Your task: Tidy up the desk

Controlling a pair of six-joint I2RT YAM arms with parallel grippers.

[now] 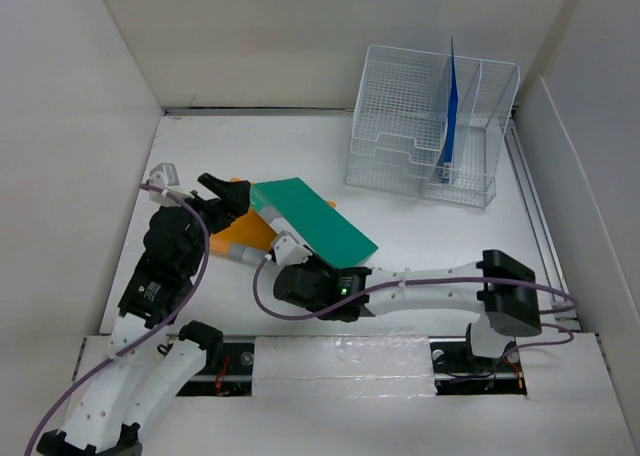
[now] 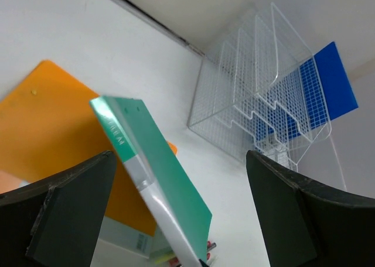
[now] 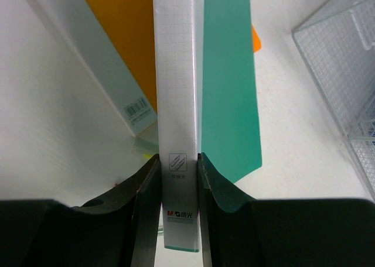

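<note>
On the white desk (image 1: 420,226) my right gripper (image 1: 290,248) is shut on the white spine of a green folder (image 1: 318,219) and holds it tilted above an orange folder (image 1: 243,234). In the right wrist view the fingers (image 3: 146,191) clamp the spine (image 3: 177,103), with the green cover (image 3: 228,85) to its right. My left gripper (image 1: 222,198) is open and empty just left of the folders. In its wrist view the green folder (image 2: 158,173) stands between the two fingers (image 2: 70,202) without touching them, over the orange folder (image 2: 53,126).
A white wire-mesh file organizer (image 1: 432,126) stands at the back right with a blue folder (image 1: 451,116) upright in it; it also shows in the left wrist view (image 2: 258,85). The orange folder's pale spine has a barcode (image 3: 117,91), and some pens (image 2: 208,246) lie under the folders. White walls border the desk.
</note>
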